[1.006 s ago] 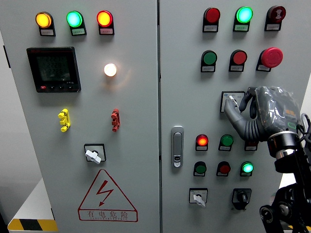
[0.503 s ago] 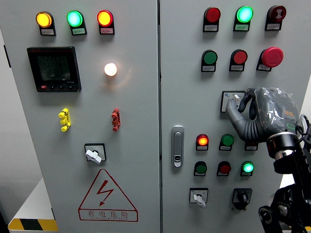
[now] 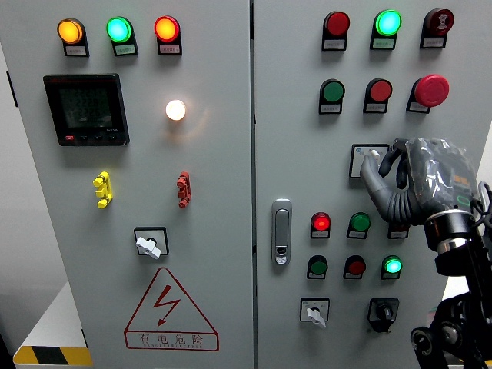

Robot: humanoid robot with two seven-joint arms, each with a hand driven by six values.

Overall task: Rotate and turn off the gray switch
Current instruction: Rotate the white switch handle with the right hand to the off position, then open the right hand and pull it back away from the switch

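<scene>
Head view: right hand (image 3: 415,184), mid-right of frame, raised to the panel, fingers (image 3: 374,178) curled on the gray switch (image 3: 365,157).

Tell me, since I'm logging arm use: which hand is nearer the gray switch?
Right. The right hand has its fingers on the gray switch in the right door's middle; the left hand is out of view.

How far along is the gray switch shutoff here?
Done: the robot's right hand has reached the gray rotary switch on its square plate on the right cabinet door. In hand: fingers curl on its knob. Left: whether it is turned off cannot be told; releasing remains.
</scene>
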